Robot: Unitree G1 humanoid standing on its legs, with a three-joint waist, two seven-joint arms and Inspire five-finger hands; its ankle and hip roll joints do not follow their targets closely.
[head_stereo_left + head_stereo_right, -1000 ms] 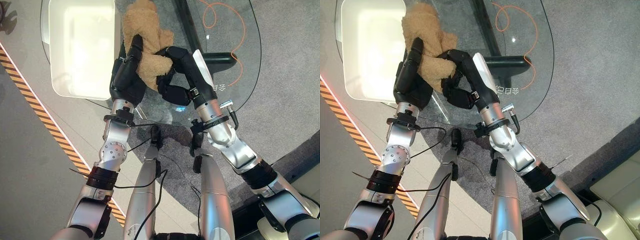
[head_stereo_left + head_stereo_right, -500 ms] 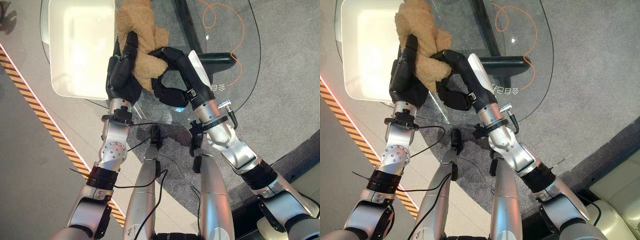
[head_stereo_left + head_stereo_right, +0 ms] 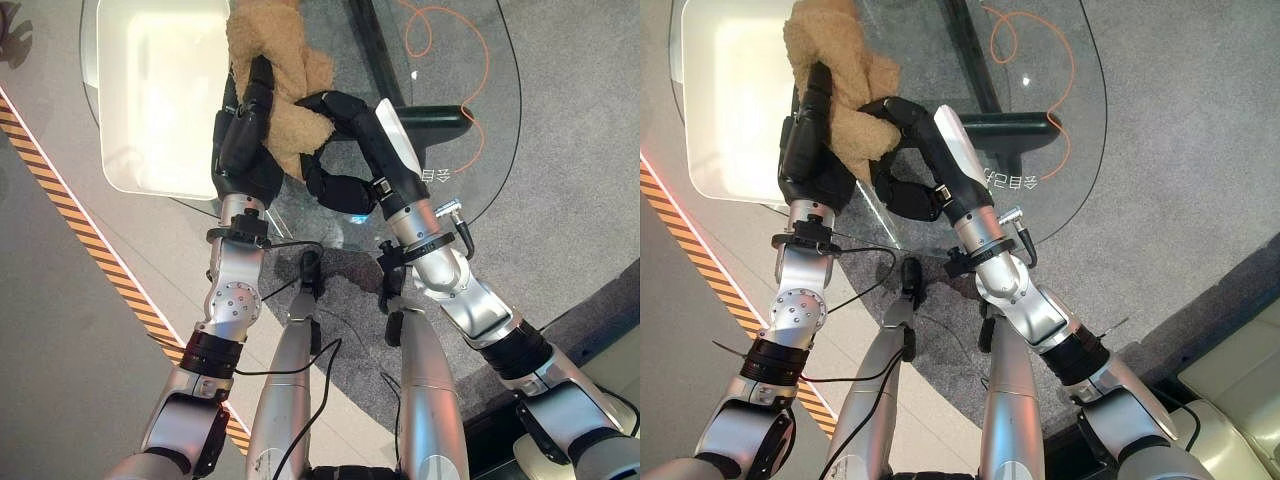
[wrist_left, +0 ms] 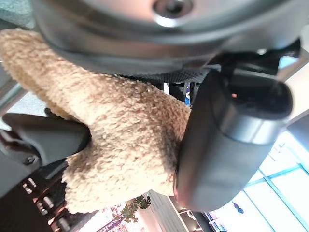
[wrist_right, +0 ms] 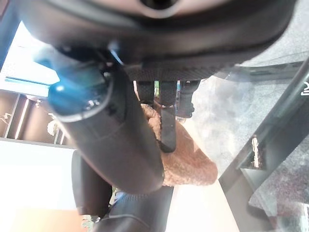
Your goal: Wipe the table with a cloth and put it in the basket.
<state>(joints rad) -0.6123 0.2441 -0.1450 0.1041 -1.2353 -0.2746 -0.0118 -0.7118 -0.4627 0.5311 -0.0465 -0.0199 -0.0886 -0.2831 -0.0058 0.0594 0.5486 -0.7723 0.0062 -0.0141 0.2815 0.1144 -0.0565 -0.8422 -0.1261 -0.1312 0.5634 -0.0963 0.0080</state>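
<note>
While only the left hand apparently still clasps the cloth, it has shifted toward the basket.

Text check, quick: one small white printed mark on the glass table, near its front edge; in the right eye view it's at. A few chars, too small to read. Orange-and-black hazard-stripe tape on the floor left of the table carries no wording. Nothing else legible, no nos. or labels.
</note>
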